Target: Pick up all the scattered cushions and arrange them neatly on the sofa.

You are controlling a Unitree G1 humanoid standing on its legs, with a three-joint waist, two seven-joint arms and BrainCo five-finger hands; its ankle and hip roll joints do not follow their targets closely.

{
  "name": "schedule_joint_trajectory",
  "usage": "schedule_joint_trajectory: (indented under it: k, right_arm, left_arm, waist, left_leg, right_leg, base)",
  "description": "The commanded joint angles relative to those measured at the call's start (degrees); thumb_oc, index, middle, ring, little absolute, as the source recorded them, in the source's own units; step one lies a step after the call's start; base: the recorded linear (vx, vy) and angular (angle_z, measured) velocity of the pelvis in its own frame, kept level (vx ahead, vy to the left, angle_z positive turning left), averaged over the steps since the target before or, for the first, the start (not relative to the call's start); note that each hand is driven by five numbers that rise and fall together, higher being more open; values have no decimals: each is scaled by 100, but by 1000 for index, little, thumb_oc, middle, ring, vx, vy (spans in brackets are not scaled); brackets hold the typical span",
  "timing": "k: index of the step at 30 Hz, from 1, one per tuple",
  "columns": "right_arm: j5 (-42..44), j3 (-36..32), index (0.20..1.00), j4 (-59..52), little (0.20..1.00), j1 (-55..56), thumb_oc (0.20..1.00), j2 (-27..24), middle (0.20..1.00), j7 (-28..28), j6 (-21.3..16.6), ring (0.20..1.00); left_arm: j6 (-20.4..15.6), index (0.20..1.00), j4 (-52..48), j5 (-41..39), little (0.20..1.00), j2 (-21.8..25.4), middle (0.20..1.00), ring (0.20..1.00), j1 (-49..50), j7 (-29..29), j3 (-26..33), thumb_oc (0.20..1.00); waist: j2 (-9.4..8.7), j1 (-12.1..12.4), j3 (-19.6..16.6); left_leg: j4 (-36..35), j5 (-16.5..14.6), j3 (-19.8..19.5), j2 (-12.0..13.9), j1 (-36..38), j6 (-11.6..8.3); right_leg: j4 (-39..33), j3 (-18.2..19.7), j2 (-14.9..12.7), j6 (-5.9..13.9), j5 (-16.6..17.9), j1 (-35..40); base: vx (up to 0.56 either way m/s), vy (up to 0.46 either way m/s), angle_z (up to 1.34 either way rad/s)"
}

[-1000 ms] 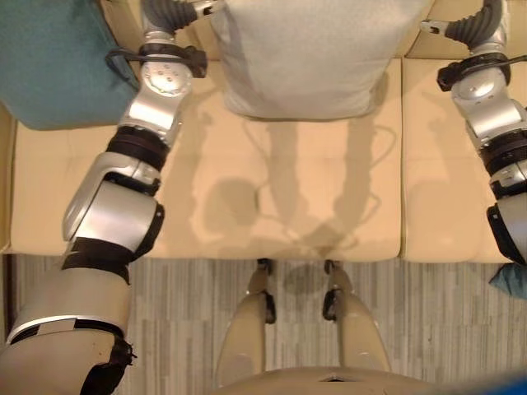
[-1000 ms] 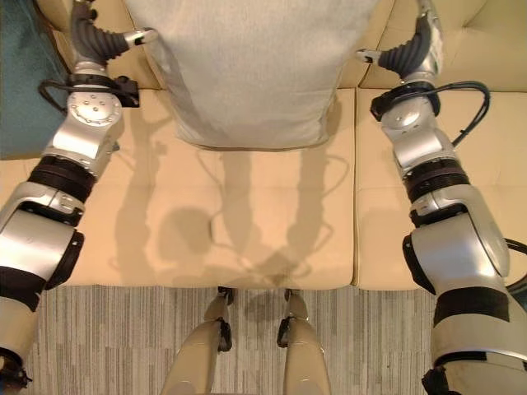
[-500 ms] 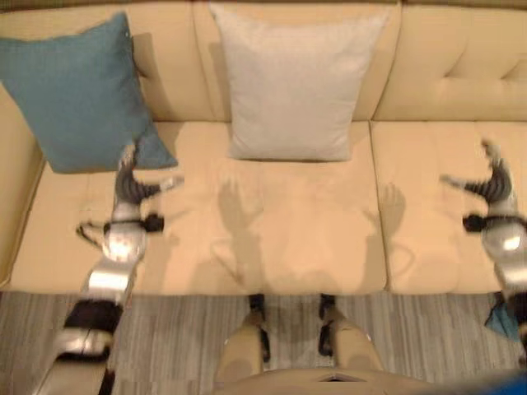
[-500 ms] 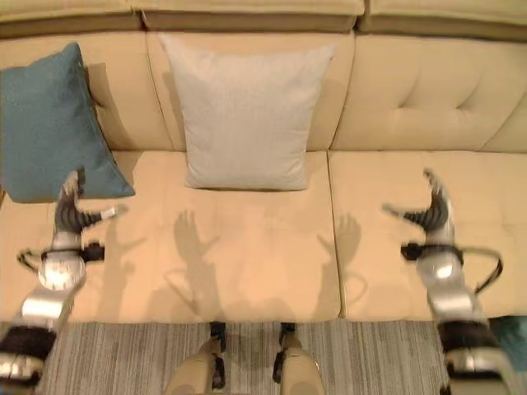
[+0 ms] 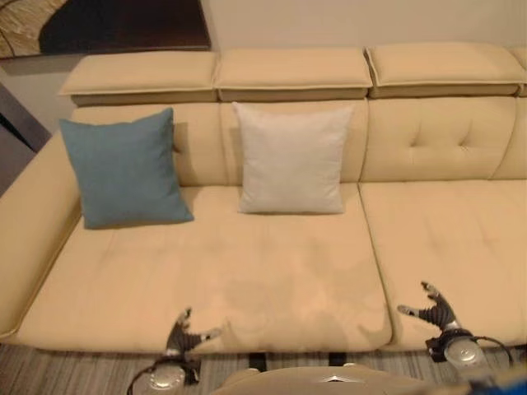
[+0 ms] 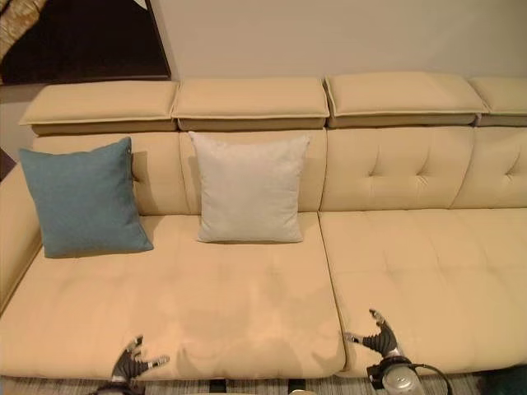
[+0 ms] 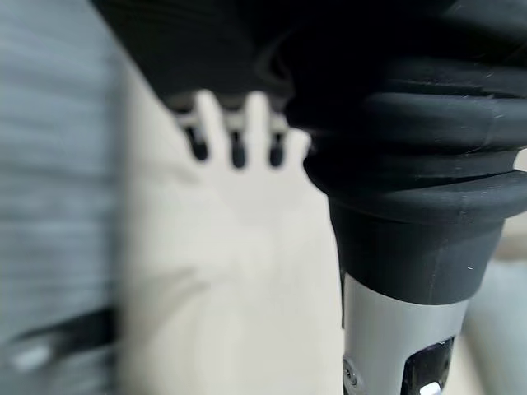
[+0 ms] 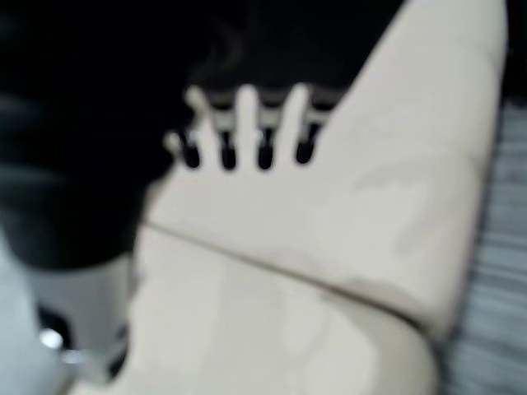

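A teal cushion point(image 5: 125, 169) leans upright against the backrest at the left end of the cream sofa point(image 5: 272, 280). A light grey cushion point(image 5: 292, 158) stands upright beside it, against the middle backrest. My left hand point(image 5: 183, 336) hovers at the seat's front edge, fingers point(image 7: 235, 136) straight and holding nothing. My right hand point(image 5: 435, 309) is low over the front of the right seat, its fingers point(image 8: 247, 132) also spread and empty. Both hands are far from the cushions.
The right seat point(image 6: 428, 255) and its tufted backrest are bare. A dark framed picture point(image 5: 107, 25) hangs on the wall at upper left. Striped grey flooring point(image 5: 74, 374) runs along the sofa front. A dark teal shape point(image 6: 506, 383) shows at the floor's right corner.
The camera has pulled back and up, so more of the sofa shows. Both hands have drawn away from the sides of the grey cushion to the seat's front edge, leaving it leaning there.
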Motion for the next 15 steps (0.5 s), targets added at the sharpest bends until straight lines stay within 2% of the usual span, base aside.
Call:
schedule_joint_trajectory:
  k: [1, 3, 5, 6, 8, 9, 10, 13, 14, 15]
  right_arm:
    - [-36, 127, 1000, 411, 1000, -516, 1000, 27, 1000, -160, -69, 1000]
    - [61, 151, 1000, 677, 1000, -580, 1000, 70, 1000, -169, -43, 1000]
    - [100, 172, 1000, 844, 1000, -637, 1000, 98, 1000, -158, -15, 1000]
    - [227, 173, 1000, 1046, 1000, -693, 1000, 151, 1000, -124, 32, 1000]
    - [319, 166, 1000, 1212, 1000, -765, 1000, 183, 1000, -97, 103, 1000]
    - [320, 166, 1000, 1213, 1000, -766, 1000, 182, 1000, -97, 103, 1000]
    - [348, 150, 1000, 1377, 1000, -820, 1000, 178, 1000, -95, 141, 1000]
    - [434, 65, 1000, 1499, 1000, -888, 1000, 191, 1000, -137, 172, 1000]
    - [410, 61, 1000, 1563, 1000, -925, 1000, 211, 1000, -117, 220, 1000]
    - [464, 5, 1000, 1617, 1000, -986, 1000, 270, 1000, -191, 275, 1000]
  left_arm:
    - [-88, 1000, 219, 167, 1000, 161, 1000, 1000, -525, 58, -1, 1000]
    - [-95, 1000, 468, 206, 1000, 109, 1000, 1000, -607, 67, -70, 1000]
    - [-107, 1000, 537, 245, 1000, 79, 1000, 1000, -654, 51, -112, 1000]
    - [-136, 1000, 632, 307, 1000, 2, 1000, 1000, -653, 64, -169, 1000]
    - [-147, 1000, 635, 253, 1000, -50, 1000, 1000, -664, 67, -190, 1000]
    - [-148, 1000, 636, 253, 1000, -51, 1000, 1000, -666, 67, -190, 1000]
    - [-162, 1000, 651, 202, 1000, -45, 1000, 1000, -738, 90, -232, 1000]
    - [-147, 1000, 704, 173, 1000, -35, 1000, 1000, -872, 91, -274, 1000]
    - [-153, 1000, 773, 218, 1000, -5, 1000, 1000, -954, 103, -320, 1000]
    - [-132, 1000, 770, 345, 1000, 26, 1000, 1000, -1084, 120, -381, 1000]
  waist:
    - [-336, 102, 343]
    - [-414, 92, 421]
    - [-416, 93, 445]
    - [-367, 90, 455]
    - [-325, 63, 408]
    - [-322, 68, 413]
    - [-257, 21, 436]
    - [-266, -60, 445]
    - [-295, -125, 469]
    - [-354, -148, 500]
  left_leg:
    - [891, -472, -254, -103, -107, -275]
    - [1306, -761, -462, -255, -142, -291]
    - [1526, -858, -524, -246, -134, -291]
    - [1856, -953, -800, -259, -22, -300]
    - [1935, -1003, -1122, -336, 68, -283]
    - [1937, -1007, -1117, -332, 72, -283]
    - [1730, -1201, -1382, -472, 265, -210]
    - [1483, -1357, -1401, -589, 358, -145]
    - [1294, -1524, -1316, -632, 423, -54]
    - [1153, -1577, -1220, -775, 390, 59]
  right_leg:
    - [302, 47, 48, 228, -556, 239]
    - [345, 107, -70, 230, -447, 130]
    - [360, 119, -106, 250, -397, 78]
    - [440, 262, -107, 278, -303, -96]
    - [543, 399, -138, 312, -247, -279]
    - [548, 404, -133, 311, -250, -278]
    - [759, 574, -172, 352, -164, -536]
    - [749, 647, -286, 454, 31, -752]
    - [741, 716, -346, 532, 173, -896]
    - [577, 768, -477, 739, 483, -1112]
  base:
    - [-264, 14, 16]
    - [-269, 69, -7]
    - [-195, 103, -31]
    - [-186, 152, -50]
    - [-155, 163, -60]
    - [-139, 221, -89]
    - [-102, 161, -89]
    - [-200, 246, -39]
    - [-280, 270, -8]
    - [-384, 363, -23]
